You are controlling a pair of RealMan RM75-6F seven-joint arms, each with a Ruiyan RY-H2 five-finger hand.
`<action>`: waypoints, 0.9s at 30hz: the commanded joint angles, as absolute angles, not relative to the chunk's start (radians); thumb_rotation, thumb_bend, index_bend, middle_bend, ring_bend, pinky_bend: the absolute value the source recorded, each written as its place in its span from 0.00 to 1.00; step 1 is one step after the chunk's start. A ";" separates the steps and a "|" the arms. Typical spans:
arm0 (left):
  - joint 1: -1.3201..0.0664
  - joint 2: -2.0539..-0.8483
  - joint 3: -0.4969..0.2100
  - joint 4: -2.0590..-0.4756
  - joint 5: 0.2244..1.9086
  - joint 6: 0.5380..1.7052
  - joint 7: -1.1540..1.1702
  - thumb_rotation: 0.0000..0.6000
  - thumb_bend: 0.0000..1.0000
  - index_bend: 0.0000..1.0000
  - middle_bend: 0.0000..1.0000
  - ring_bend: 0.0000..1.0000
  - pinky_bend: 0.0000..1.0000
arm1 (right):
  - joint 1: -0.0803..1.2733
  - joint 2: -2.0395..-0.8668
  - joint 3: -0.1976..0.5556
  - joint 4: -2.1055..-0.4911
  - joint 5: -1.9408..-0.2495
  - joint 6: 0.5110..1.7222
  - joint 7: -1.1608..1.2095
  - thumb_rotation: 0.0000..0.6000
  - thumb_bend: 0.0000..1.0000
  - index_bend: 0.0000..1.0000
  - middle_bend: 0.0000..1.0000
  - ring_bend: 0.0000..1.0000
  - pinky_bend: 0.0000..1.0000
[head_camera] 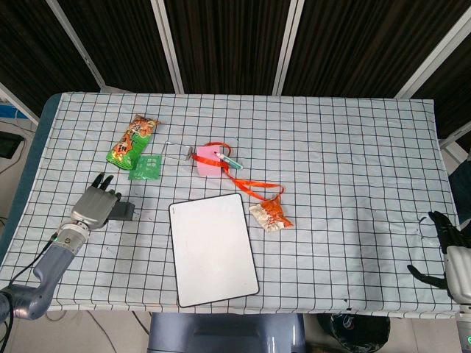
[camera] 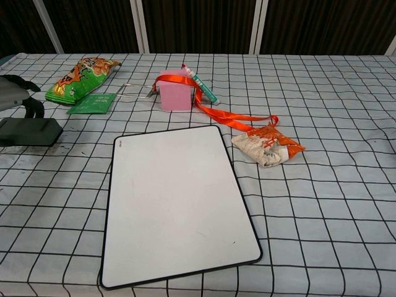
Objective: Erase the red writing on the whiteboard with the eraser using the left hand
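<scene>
- Gripping the dark eraser (head_camera: 123, 212), the left hand (head_camera: 96, 204) is sitting at the left of the head view, fingers wrapped over it, block on the cloth, well apart from the board; likely parking it.
- Lying mid-frame, the whiteboard (head_camera: 213, 250) is showing no red writing that I can make out, so the wiping looks finished.
- Crowding the upper left and middle are the green snack bag (head_camera: 132, 140), pink box (head_camera: 208, 160) and orange lanyard (head_camera: 250, 182).
- Waiting at the lower right edge, the right hand (head_camera: 450, 254) is holding nothing, fingers loosely spread.
</scene>
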State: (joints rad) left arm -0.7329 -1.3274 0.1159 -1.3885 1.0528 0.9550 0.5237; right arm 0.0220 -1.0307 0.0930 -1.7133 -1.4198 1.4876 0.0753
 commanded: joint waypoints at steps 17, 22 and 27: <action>-0.731 -1.352 0.083 -1.425 0.856 0.915 0.755 1.00 0.19 0.10 0.16 0.00 0.00 | 0.023 -1.025 0.093 -1.717 -1.415 1.478 0.088 1.00 0.18 0.07 0.10 0.19 0.21; -0.727 -1.305 0.067 -1.533 0.849 0.987 0.791 1.00 0.16 0.06 0.13 0.00 0.00 | 0.023 -1.025 0.092 -1.717 -1.416 1.479 0.085 1.00 0.18 0.07 0.10 0.19 0.21; -0.700 -1.224 0.050 -1.673 0.916 1.088 0.770 1.00 0.16 0.06 0.13 0.00 0.00 | 0.023 -1.025 0.092 -1.717 -1.416 1.479 0.084 1.00 0.18 0.07 0.10 0.19 0.21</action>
